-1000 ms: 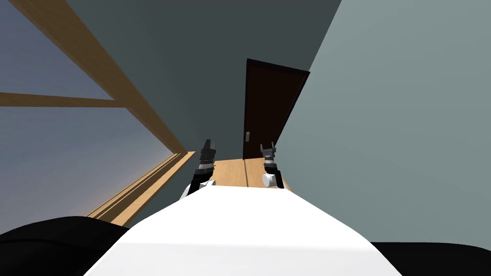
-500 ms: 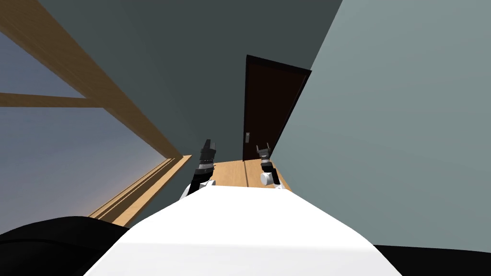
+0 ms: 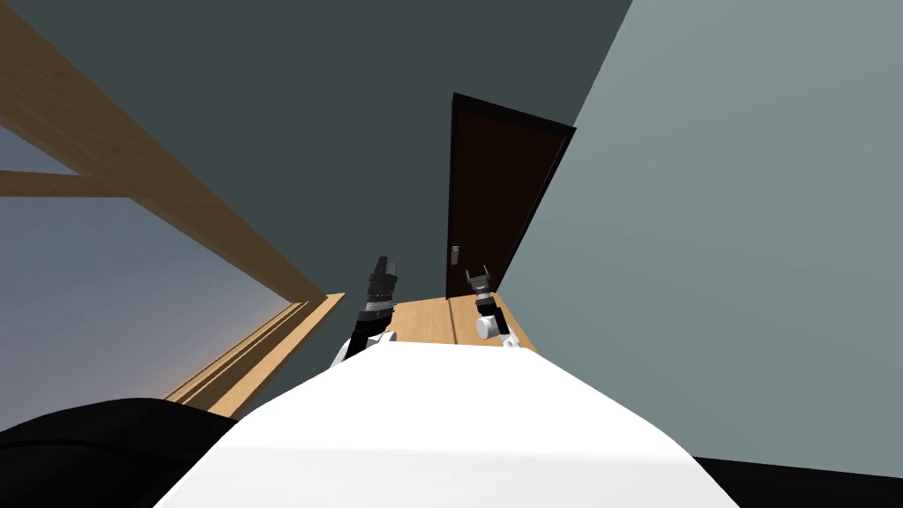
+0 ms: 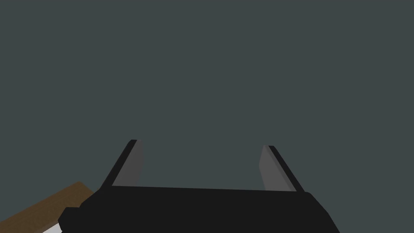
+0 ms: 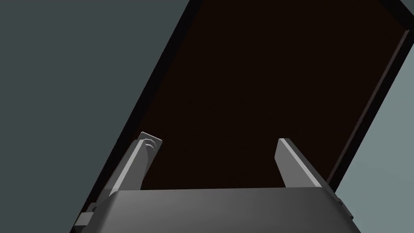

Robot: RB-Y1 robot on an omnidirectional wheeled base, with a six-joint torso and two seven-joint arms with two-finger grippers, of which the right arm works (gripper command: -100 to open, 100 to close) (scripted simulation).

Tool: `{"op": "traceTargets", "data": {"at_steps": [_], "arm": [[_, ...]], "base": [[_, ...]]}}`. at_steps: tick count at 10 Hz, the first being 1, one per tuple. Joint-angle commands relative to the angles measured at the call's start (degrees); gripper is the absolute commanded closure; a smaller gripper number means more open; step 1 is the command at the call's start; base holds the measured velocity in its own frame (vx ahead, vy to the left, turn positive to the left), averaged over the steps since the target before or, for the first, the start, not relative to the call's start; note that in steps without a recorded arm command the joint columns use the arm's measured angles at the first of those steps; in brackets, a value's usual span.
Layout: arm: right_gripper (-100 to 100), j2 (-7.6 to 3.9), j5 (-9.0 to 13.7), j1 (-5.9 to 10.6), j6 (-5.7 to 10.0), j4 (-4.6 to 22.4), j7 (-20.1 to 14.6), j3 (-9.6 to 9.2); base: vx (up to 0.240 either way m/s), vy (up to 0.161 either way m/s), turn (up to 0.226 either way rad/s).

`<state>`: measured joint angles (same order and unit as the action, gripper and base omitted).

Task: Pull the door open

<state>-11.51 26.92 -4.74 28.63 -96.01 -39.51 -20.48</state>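
Note:
A dark brown door (image 3: pixel 494 194) stands shut in the dark grey wall ahead, next to the corner with a lighter grey wall. Its small grey handle plate (image 3: pixel 455 255) sits on its left edge. My right gripper (image 3: pixel 477 275) is open, just right of and below the handle, a short way in front of the door. In the right wrist view the door (image 5: pixel 262 89) lies beyond the open gripper (image 5: pixel 218 139), and the grey handle (image 5: pixel 151 140) peeks out at one fingertip. My left gripper (image 3: pixel 384 265) hangs left of the door; it stands open (image 4: pixel 200 143) facing the dark grey wall.
A light grey wall (image 3: pixel 723 220) runs close along my right side. A large wood-framed window (image 3: pixel 159 203) fills the left. Wooden floor (image 3: pixel 432 317) shows in front of the door. The dark grey wall (image 3: pixel 353 132) lies ahead.
My right gripper has moved left towards the door handle. The window frame has slid left in the head view, so my body has moved forward a little. The left arm has held still.

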Motion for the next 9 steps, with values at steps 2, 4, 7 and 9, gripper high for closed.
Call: {"op": "traceTargets", "data": {"at_steps": [2,4,7,9], "arm": [[-100,-1.51,2.3,2.55,0.14,4.2,-4.3,-1.91],[-100,-2.51,4.1,4.39,-0.02,7.0,-7.2,-3.34],[-100,-3.47,5.7,6.19,-0.17,9.7,-10.1,-4.73],[-100,-4.43,7.4,7.99,-0.33,12.5,-13.0,-6.12]], "base": [[0.092,0.055,-0.046],[0.089,0.05,-0.047],[0.06,0.029,-0.029],[0.097,0.037,-0.047]]}}
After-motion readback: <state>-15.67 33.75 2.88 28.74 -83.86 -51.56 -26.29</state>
